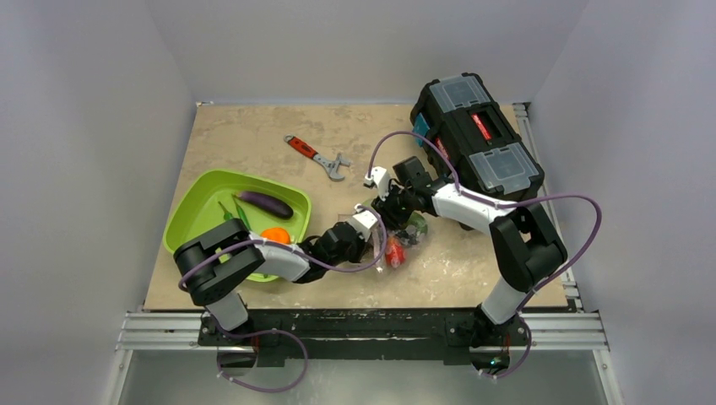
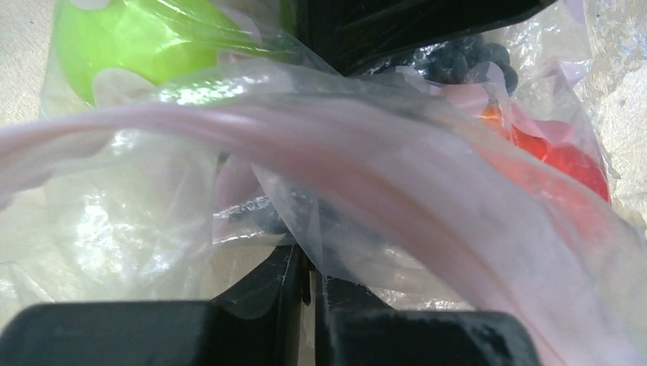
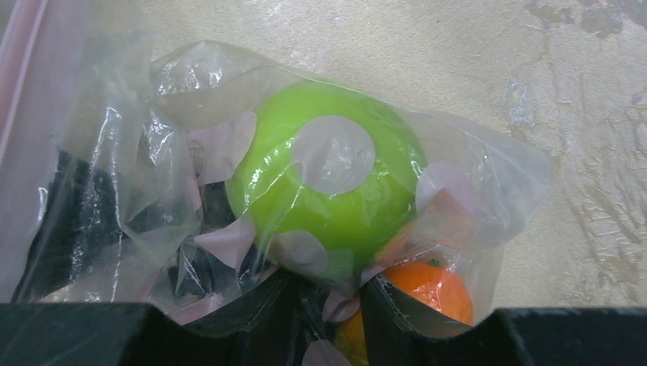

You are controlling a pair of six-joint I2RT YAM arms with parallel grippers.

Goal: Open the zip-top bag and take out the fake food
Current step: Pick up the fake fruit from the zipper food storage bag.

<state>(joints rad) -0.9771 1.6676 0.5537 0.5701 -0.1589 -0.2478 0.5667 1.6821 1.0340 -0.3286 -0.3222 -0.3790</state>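
1. One zip-top bag (image 1: pixel 405 240) is seen near the middle of the table (image 1: pixel 253 126), held between two grippers. Its single pink zip strip (image 2: pixel 305 130) is stretched across the left wrist view.
2. Fake food (image 1: pixel 394 251) is counted through the clear plastic: one green ball (image 3: pixel 328 183) with pale spots, one orange round piece (image 3: pixel 427 286), one red piece (image 2: pixel 564 164) and one dark bumpy cluster (image 2: pixel 465 61). Smaller bits cannot be told apart.
3. One green tray (image 1: pixel 190 215) is set at 9 o'clock from the bag. One dark purple eggplant (image 1: pixel 264 203), one orange fruit (image 1: pixel 274 234) and some slim green pods (image 1: pixel 236 213) are laid in it. Two of the pods can be made out.
4. One red-handled wrench (image 1: pixel 317 156) is found at 11 o'clock from the bag, well apart from it. One black toolbox (image 1: pixel 475 135) is found at 2 o'clock.
5. The left gripper (image 2: pixel 309 263) is met at the bag's 8 o'clock edge. Its jaws are pressed almost together, and a fold of the bag's clear film is pinched between them.
6. The right gripper (image 3: pixel 328 305) is met at the bag's 12 o'clock edge. Its jaws are kept partly spread, and bunched bag plastic is gripped in the gap. The green ball is seen just past the fingertips, inside the plastic.
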